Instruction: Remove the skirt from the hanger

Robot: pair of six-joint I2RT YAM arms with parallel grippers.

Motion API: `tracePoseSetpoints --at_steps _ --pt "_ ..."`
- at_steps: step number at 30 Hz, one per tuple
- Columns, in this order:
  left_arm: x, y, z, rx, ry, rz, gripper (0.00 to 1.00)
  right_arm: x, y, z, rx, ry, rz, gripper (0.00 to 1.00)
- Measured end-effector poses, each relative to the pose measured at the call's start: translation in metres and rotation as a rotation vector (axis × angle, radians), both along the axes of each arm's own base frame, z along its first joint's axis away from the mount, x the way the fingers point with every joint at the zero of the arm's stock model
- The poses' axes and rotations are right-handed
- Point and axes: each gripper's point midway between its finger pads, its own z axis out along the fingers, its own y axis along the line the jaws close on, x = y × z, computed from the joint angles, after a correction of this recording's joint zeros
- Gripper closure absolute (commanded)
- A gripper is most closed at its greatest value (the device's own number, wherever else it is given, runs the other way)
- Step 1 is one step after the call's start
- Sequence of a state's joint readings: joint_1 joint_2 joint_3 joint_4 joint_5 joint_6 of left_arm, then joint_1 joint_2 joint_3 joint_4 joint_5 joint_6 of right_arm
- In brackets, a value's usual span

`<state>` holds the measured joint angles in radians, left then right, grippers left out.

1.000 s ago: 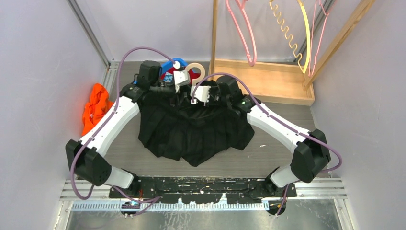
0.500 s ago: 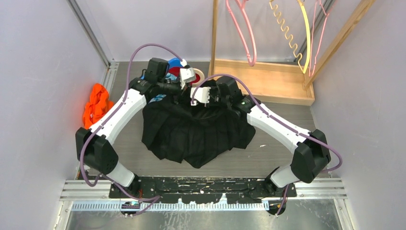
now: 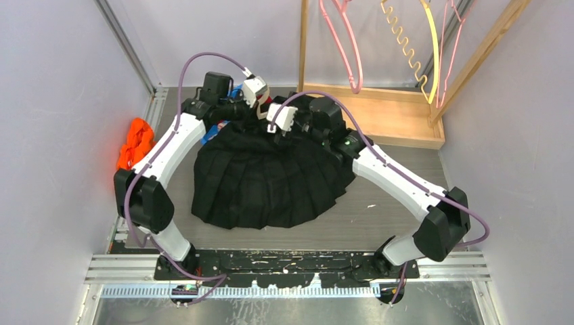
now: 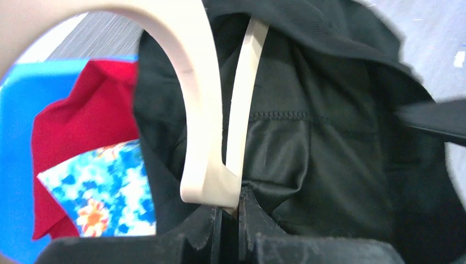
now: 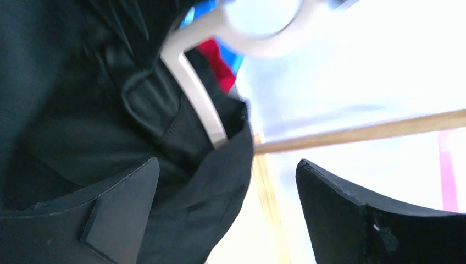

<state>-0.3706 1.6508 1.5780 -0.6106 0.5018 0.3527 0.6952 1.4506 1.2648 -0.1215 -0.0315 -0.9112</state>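
Note:
The black pleated skirt lies fanned out on the table, its waistband raised at the far side between the two arms. A cream hanger still sits inside the waistband. My left gripper is shut on the lower end of the hanger's hook loop; from above it is at the skirt's top edge. My right gripper stands wide open just beside it, a fold of the skirt hanging loose between its fingers. The hanger shows ahead of it.
An orange cloth lies at the left wall. A blue bin with red and flowered cloth sits behind the skirt. At the back right, a wooden rack carries pink and yellow hangers.
My left gripper has shut on the hanger and drawn it back. The right gripper has opened and let go of the skirt. The skirt has spread wider.

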Motion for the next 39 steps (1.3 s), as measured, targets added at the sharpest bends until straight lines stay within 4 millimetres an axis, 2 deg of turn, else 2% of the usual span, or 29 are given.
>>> tracePoseSetpoints --at_steps 3,6,8,10,12,13,17,18,19,22,25,27,32,39 --pt "0.019 0.012 -0.015 0.025 0.024 0.081 1.0 -0.006 0.013 0.033 0.106 -0.015 0.041 0.0" --pt "0.024 0.015 -0.019 0.035 0.028 0.107 1.0 -0.01 0.017 0.056 0.204 -0.022 0.042 0.0" --pt "0.024 0.014 -0.014 0.036 0.016 0.108 1.0 -0.009 0.017 0.063 0.258 -0.012 0.029 0.01" --pt "0.021 0.012 -0.007 0.036 0.004 0.106 1.0 -0.004 0.014 0.06 0.287 0.012 0.007 0.0" --pt "0.016 0.014 0.001 0.039 -0.009 0.111 1.0 0.008 0.009 0.055 0.336 0.05 -0.033 0.04" --pt "0.013 0.016 0.006 0.043 -0.016 0.117 1.0 0.017 0.005 0.052 0.373 0.077 -0.064 0.07" --pt "0.0 0.028 0.033 0.043 -0.065 0.146 1.0 0.051 0.0 0.039 0.461 0.143 -0.154 0.35" --pt "-0.004 0.031 0.041 0.041 -0.081 0.154 1.0 0.059 -0.002 0.034 0.475 0.157 -0.176 0.47" --pt "-0.008 0.034 0.05 0.037 -0.105 0.163 1.0 0.065 -0.002 0.028 0.485 0.174 -0.194 0.51" --pt "-0.023 0.045 0.071 0.026 -0.161 0.182 1.0 0.071 0.004 0.019 0.515 0.221 -0.209 0.35" --pt "-0.032 0.05 0.078 0.023 -0.184 0.192 1.0 0.07 0.013 0.022 0.542 0.242 -0.191 0.31" --pt "-0.032 0.051 0.074 0.026 -0.179 0.195 1.0 0.068 0.016 0.03 0.557 0.239 -0.176 0.23" --pt "-0.029 0.051 0.051 0.054 -0.132 0.198 1.0 0.063 0.023 0.038 0.559 0.24 -0.146 0.19" --pt "-0.021 0.048 0.041 0.062 -0.117 0.198 1.0 0.054 0.031 0.04 0.536 0.24 -0.118 0.18"
